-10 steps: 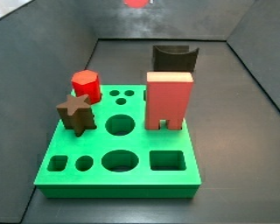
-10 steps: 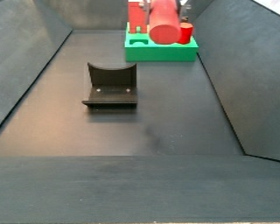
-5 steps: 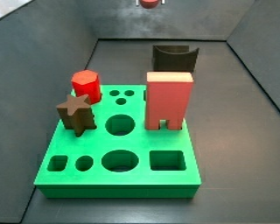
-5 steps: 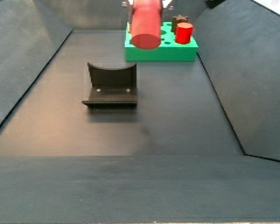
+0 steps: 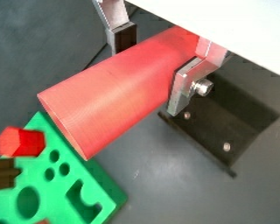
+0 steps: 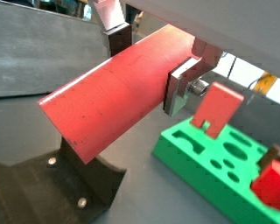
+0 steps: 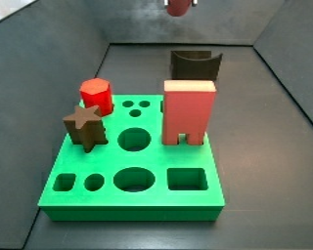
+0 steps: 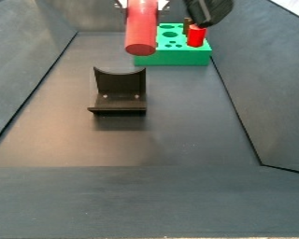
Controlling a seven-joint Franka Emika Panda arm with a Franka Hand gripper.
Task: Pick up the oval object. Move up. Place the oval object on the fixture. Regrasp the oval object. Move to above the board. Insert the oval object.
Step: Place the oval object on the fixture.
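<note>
Clearly my tool point(image 5: 154, 54) was pinching the oval object point(image 5: 122, 87) sideways, high in the air between the board point(image 8: 175, 49) and the fixture point(image 8: 119, 91). I judged the carry toward the fixture underway; next I needed to lower it into the notch.

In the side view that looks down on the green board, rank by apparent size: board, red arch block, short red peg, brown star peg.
1. The board.
2. The red arch block.
3. The short red peg and brown star peg look alike; unranked.
The gripper, holding the oval object, is cropped out.
</note>
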